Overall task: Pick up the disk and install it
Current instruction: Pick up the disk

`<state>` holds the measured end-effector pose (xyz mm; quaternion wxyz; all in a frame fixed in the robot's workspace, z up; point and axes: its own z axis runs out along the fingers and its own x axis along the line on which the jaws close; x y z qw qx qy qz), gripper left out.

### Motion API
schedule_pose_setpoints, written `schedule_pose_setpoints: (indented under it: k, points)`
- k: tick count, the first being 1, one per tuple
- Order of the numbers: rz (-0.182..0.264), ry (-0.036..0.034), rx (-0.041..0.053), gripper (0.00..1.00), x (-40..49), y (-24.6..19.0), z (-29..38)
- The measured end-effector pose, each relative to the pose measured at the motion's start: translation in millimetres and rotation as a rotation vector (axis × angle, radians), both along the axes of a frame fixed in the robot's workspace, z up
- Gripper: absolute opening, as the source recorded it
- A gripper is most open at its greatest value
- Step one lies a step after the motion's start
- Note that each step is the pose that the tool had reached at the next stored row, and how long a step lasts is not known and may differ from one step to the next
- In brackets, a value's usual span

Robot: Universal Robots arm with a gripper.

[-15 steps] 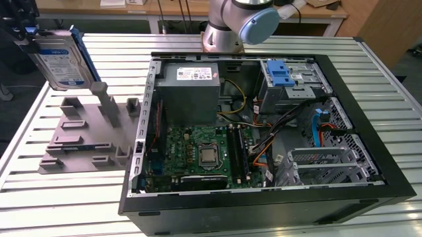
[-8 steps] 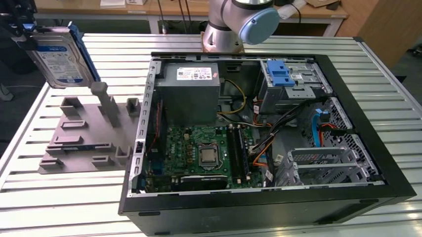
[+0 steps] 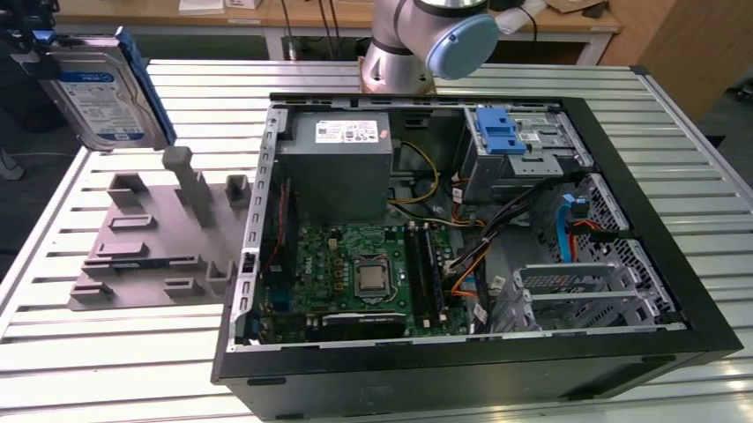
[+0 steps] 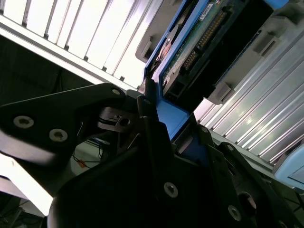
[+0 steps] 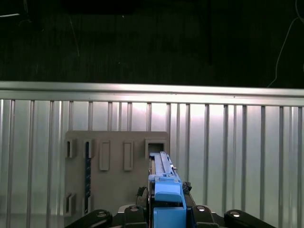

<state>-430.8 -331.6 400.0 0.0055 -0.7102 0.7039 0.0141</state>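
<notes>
Disk (image 3: pixel 104 92) hangs on edge above the grey holder plate (image 3: pixel 141 251) at ten o'clock in the exterior view, gripper (image 4: pixel 159 126) closed tight on its blue carrier frame (image 4: pixel 173 118); pick-up judged complete, installation into the computer case (image 3: pixel 694 300) drive bay (image 3: pixel 518 145) at four o'clock outstanding.

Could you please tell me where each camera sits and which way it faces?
Exterior view: off the arm, above, looking down on the table, open computer case and arm base; the gripper holds the disk.
First wrist view: at the wrist, looking down past the gripper to the grey fixture plate.
Second wrist view: at the wrist, close along the fingers.
Shared: the disk, in all three.
</notes>
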Motion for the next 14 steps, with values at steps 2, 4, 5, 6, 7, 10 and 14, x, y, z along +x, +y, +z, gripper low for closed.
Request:
schedule_pose_setpoints:
  k: [2,4,5,6,7,10,14]
  points:
    - [0.0,-0.0001,0.0,0.36,0.0,0.0,3.6]
    - [0.0,-0.0001,0.0,0.36,0.0,0.0,7.4]
    - [0.0,-0.0001,0.0,0.36,0.0,0.0,9.2]
    - [0.0,-0.0001,0.0,0.36,0.0,0.0,11.0]
    - [0.0,-0.0001,0.0001,0.36,0.0,0.0,12.9]
    - [0.0,-0.0001,0.0,0.36,0.0,0.0,19.2]
    - [0.0,0.0,0.0,0.36,0.0,0.0,26.8]
